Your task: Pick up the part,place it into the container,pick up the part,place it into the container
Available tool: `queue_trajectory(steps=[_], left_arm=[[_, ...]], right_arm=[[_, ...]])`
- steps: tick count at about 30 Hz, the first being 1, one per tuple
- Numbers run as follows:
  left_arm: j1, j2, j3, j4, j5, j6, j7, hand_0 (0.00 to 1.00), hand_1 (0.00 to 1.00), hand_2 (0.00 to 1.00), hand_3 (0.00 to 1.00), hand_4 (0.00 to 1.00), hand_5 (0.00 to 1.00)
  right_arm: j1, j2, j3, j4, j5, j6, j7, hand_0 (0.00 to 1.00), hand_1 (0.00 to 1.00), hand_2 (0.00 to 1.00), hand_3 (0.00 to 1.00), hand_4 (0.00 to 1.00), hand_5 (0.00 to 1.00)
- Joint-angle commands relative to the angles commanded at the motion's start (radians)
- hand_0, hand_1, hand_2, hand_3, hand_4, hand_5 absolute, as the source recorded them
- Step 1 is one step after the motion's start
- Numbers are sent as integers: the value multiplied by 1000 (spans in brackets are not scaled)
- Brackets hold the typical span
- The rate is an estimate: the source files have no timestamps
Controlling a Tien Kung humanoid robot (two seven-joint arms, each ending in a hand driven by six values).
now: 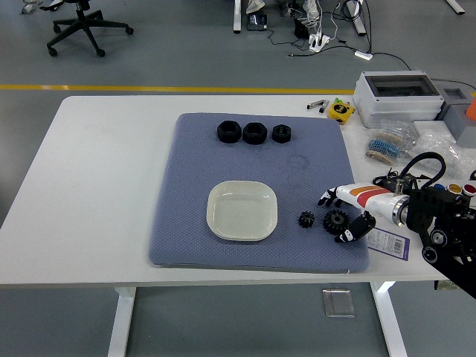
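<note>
Two black gears lie on the blue mat (193,223) right of the white square dish (242,210): a small gear (306,219) and a larger gear (336,219). My right hand (332,218) reaches in from the right, low over the larger gear. Its fingers (326,198) sit just behind the gear and its thumb (351,231) just in front and to the right. The hand is open and straddles the gear without closing on it. The dish holds nothing. My left arm is out of view.
Three black nuts (254,132) line the mat's far edge. A grey box (398,95), a yellow part (341,111), bagged components (387,147) and a labelled card (390,242) crowd the table's right side. The table's left part is bare white.
</note>
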Motion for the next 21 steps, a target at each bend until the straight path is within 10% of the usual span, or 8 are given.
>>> queue_trajectory(steps=[4, 5, 21], left_arm=[[-1, 0, 1, 0, 2, -1, 1, 863, 819, 849, 611, 539, 723], [-1, 0, 3, 0, 0, -1, 1, 863, 818, 849, 610, 540, 723], [-6, 0, -2, 0, 6, -2, 2, 863, 818, 849, 610, 540, 722]], right_arm=[[-1, -1, 2, -11, -18, -14, 29, 681, 687, 716, 644, 745, 72], [-1, -2, 3, -15, -23, -17, 33, 595, 558, 570, 493, 584, 11], [-18, -19, 15, -8, -30, -27, 49, 517, 438, 479, 456, 515, 2]])
